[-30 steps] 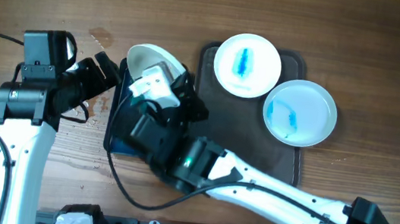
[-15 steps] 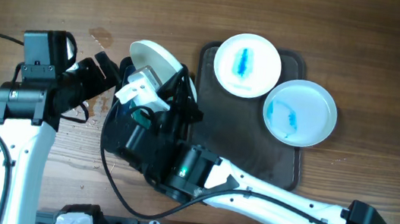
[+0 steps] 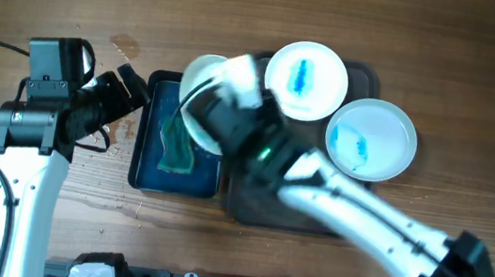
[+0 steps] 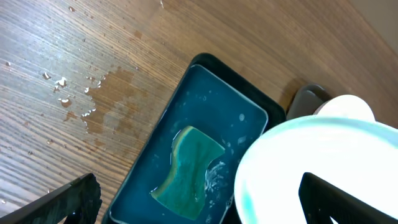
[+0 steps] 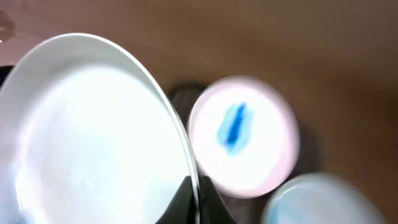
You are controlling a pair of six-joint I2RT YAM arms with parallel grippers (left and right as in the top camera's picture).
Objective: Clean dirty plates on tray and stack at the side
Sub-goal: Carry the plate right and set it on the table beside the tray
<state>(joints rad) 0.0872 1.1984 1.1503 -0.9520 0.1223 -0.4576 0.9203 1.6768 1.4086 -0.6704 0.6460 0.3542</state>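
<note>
My right gripper [image 5: 198,198] is shut on the rim of a clean white plate [image 5: 87,130], held in the air over the right edge of the blue water tub [image 3: 151,166]; the plate also shows in the overhead view [image 3: 204,105] and the left wrist view [image 4: 323,174]. A green sponge [image 3: 175,144] lies in the tub. Two white plates with blue smears rest on the dark tray [image 3: 352,213]: one at the back [image 3: 306,79], one at the right [image 3: 371,139]. My left gripper [image 4: 199,205] is open and empty above the tub's left side.
Water drops and a wet patch [image 4: 93,99] lie on the wooden table left of the tub. The right arm [image 3: 352,213] stretches across the front of the tray.
My right gripper has swung the white plate down and to the right, off the tub toward the tray. The sponge now lies uncovered in the tub. The left arm has not moved.
</note>
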